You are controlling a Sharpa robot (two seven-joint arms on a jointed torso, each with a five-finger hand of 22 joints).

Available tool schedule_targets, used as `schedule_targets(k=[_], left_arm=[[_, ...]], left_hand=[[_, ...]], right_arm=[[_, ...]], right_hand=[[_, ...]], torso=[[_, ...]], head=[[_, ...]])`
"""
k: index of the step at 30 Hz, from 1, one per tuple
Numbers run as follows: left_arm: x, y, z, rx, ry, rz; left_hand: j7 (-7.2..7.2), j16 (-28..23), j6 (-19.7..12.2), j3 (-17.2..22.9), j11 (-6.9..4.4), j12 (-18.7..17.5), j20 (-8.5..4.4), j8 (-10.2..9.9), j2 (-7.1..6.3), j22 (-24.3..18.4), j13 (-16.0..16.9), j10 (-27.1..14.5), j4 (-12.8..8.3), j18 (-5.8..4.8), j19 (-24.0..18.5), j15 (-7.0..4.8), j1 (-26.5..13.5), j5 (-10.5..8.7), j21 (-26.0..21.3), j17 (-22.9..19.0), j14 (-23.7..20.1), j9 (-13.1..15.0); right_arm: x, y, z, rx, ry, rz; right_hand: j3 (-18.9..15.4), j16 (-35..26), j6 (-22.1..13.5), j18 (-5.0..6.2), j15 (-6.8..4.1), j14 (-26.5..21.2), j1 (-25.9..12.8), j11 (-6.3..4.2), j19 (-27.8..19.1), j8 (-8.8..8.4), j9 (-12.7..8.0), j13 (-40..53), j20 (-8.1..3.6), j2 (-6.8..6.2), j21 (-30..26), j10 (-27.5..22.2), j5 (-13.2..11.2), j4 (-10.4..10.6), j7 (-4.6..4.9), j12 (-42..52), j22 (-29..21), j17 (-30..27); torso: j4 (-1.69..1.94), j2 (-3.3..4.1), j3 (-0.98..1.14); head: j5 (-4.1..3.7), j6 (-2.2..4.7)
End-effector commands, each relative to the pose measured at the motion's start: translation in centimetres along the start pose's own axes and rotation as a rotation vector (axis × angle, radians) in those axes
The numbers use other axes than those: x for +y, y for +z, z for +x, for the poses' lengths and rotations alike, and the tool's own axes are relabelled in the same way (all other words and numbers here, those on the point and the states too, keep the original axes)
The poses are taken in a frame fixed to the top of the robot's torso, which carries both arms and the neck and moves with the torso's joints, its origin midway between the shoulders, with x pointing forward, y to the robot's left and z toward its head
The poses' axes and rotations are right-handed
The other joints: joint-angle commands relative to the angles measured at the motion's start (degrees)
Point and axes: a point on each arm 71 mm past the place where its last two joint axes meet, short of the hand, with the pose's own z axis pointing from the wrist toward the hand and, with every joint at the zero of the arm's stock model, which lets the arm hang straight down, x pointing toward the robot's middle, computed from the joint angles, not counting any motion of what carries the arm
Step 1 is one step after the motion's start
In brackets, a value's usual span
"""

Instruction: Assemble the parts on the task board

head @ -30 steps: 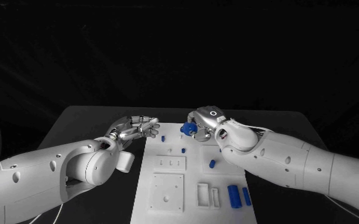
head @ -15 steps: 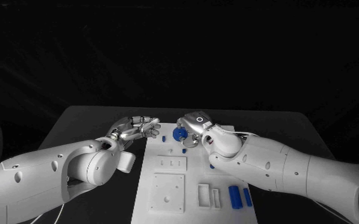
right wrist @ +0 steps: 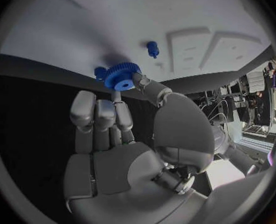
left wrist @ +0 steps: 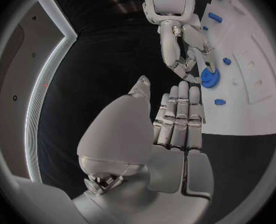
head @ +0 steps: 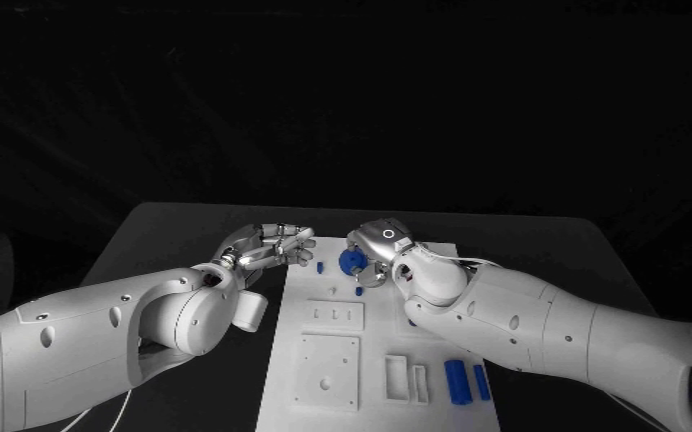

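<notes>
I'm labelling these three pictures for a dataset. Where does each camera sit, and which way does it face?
Head view: on the robot's head, looking down at the table and board; both arms come in.
Left wrist view: behind the left hand, facing the board's edge; the right hand shows too.
Right wrist view: behind the right hand, facing the board; its fingers pinch a blue gear.
Shared: all three show that gear and the board.

Dim, black surroundings — wrist views bend edges.

Blue gear [head: 353, 262] above white task board [head: 332, 352].
</notes>
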Motion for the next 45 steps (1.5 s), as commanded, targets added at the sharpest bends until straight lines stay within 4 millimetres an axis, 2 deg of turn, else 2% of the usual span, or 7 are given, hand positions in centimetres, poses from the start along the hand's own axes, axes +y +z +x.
schedule_targets(k=[1,7,14,19,33,40,45], left_arm=[[-0.2,0.0,0.2,0.012,-0.006,0.011],[-0.2,0.1,0.2,0.013,-0.006,0.011],[-0.2,0.1,0.2,0.013,-0.006,0.011],[-0.2,0.1,0.3,0.014,-0.006,0.011],[-0.2,0.1,0.2,0.012,-0.006,0.011],[-0.2,-0.2,-0.1,0.006,-0.006,0.013],[-0.2,-0.4,-0.4,0.001,-0.006,0.013]], left_hand=[[0.75,-0.3,0.2,-0.4,-0.04,-0.3,-0.13,0.2,0.10,0.9,0.0,0.2,0.0,0.85,0.1,0.20,0.6,-0.24,-0.2,0.1,0.1,-0.1],[0.75,-0.3,0.2,-0.5,-0.04,-0.3,-0.13,0.2,0.09,0.9,0.0,0.2,0.0,0.85,0.1,0.20,0.6,-0.25,-0.2,0.1,0.1,-0.1],[0.75,-0.3,0.2,-0.5,-0.03,-0.3,-0.13,0.2,0.09,0.9,0.0,0.2,0.0,0.84,0.1,0.21,0.5,-0.25,-0.2,0.1,0.1,-0.1],[0.75,-0.3,0.2,-0.5,-0.03,-0.3,-0.13,0.2,0.08,0.9,0.0,0.2,0.0,0.84,0.1,0.21,0.5,-0.25,-0.2,0.1,0.1,-0.1],[0.76,-0.4,0.2,-0.5,-0.02,-0.4,-0.13,0.2,0.08,0.9,0.0,0.2,0.0,0.84,0.1,0.21,0.5,-0.25,-0.2,0.1,0.1,-0.2],[0.76,-0.4,0.2,-0.5,-0.02,-0.4,-0.13,0.2,0.09,0.9,0.0,0.1,0.0,0.84,0.1,0.21,0.5,-0.25,-0.2,0.1,0.1,-0.2],[0.74,-0.4,0.2,-0.5,-0.04,-0.4,-0.14,0.2,0.11,0.9,0.0,0.2,0.0,0.85,0.1,0.20,0.6,-0.23,-0.2,0.1,0.1,-0.2]], right_arm=[[0.1,0.0,0.3,0.026,-0.011,-0.004],[-0.2,0.1,0.4,0.024,-0.009,0.009],[-0.3,0.1,0.5,0.025,0.009,0.017],[-0.3,0.1,0.5,0.020,0.020,0.019],[-0.9,-0.6,0.2,0.003,0.074,0.020],[-3.9,-2.7,-1.9,-0.063,0.254,0.011],[-6.9,-4.7,-3.4,-0.078,0.362,-0.012]], right_hand=[[-0.3,-0.4,0.9,7.06,-0.28,-0.1,0.5,-0.02,-0.1,0.25,0.5,1.5,-0.10,-0.23,0.1,-0.7,0.1,0.3,0.03,-0.5,0.7,0.1],[-0.5,-0.7,-0.3,7.06,0.00,-0.1,0.4,0.30,-0.2,-0.47,0.2,0.7,-0.06,-1.01,0.0,-1.8,0.0,0.6,0.37,-1.6,0.6,0.1],[-1.0,-1.0,-5.0,7.06,1.20,-0.1,0.3,1.59,-0.4,-2.98,-0.8,-0.9,-0.23,-2.46,-0.2,-3.9,-0.1,1.2,1.73,-3.7,0.5,0.4],[-2.6,-1.1,-8.3,7.06,1.54,-0.1,-0.3,1.93,-0.5,-4.54,-1.3,-1.3,-0.35,-2.68,-0.2,-4.8,-0.1,0.8,2.08,-4.4,0.6,0.6],[-2.5,-1.2,-8.4,7.06,1.37,-0.1,0.2,1.74,-0.6,-4.25,-1.1,-1.2,-0.44,-2.46,-0.3,-4.6,0.0,0.9,1.88,-4.2,0.5,0.8],[-2.0,-1.3,-7.8,7.06,1.38,-0.1,0.4,1.77,-0.5,-3.83,-0.9,-1.1,-0.43,-2.38,-0.4,-4.3,0.1,1.4,1.93,-4.0,0.5,0.9],[-1.5,-1.8,-7.4,7.06,2.00,-0.2,1.1,2.44,-0.9,-3.59,-0.8,-1.9,-0.41,-1.83,-0.7,-5.8,0.5,1.2,2.65,-5.1,0.5,0.8]], torso=[[-0.07,-0.02,0.05],[-0.02,-0.04,0.10],[-0.09,-0.06,0.10],[-0.11,-0.06,0.11],[-0.05,-0.08,0.07],[-0.35,-0.12,0.08],[-0.52,-0.15,0.16]], head=[[0.01,-0.13],[0.07,-0.20],[0.11,-0.17],[0.17,-0.18],[0.10,0.01],[0.10,0.19],[-0.43,0.57]])
